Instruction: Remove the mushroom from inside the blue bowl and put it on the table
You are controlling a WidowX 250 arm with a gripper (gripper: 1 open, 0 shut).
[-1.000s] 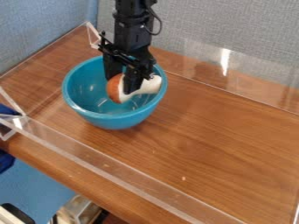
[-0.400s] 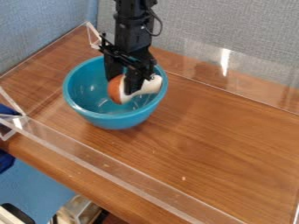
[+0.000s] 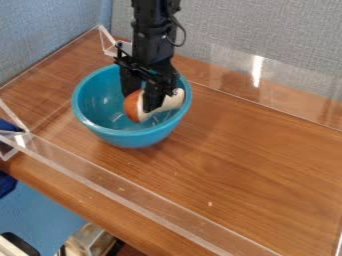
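Camera view shows the black gripper point(image 3: 148, 97) pointing straight down into the blue bowl point(image 3: 107, 108), jaws clamped on the mushroom point(image 3: 138, 101) inside the bowl's far side, apparently gripped for lifting out onto the table point(image 3: 247, 160) alongside.

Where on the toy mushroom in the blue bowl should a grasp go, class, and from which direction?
Grip the mushroom across its white stem, next to the cap, coming straight down from above: the blue bowl's deep walls block any sideways approach. The end effector is shut on it this way.
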